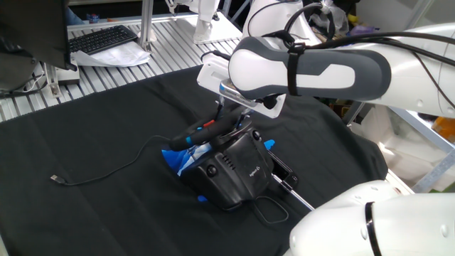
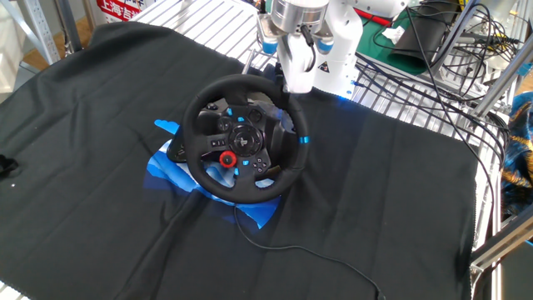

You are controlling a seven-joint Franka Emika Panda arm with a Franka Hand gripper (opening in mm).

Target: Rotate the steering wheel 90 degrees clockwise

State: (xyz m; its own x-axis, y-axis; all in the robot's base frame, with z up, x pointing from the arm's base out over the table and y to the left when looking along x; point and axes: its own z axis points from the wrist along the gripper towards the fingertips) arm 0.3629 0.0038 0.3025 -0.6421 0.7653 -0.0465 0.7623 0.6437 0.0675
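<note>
The steering wheel point(image 2: 193, 125) is a black round rim with blue buttons and a red knob on its hub. A blue mark on the rim points to the right. In one fixed view the wheel point(image 1: 210, 129) shows edge-on above its black base point(image 1: 238, 174). My gripper point(image 2: 287, 83) holds the rim's far upper edge. In one fixed view its two dark fingers stand apart at the rim, the gripper point(image 1: 234, 114) closed on it. The fingertips are partly hidden by the rim.
Blue tape point(image 2: 162, 162) lies under the base on the black cloth point(image 2: 100, 217). A thin cable point(image 1: 106, 171) runs left from the base, and another cable point(image 2: 316, 250) trails toward the front. A keyboard point(image 1: 103, 39) lies at the back. My own arm point(image 1: 313, 67) spans above the wheel.
</note>
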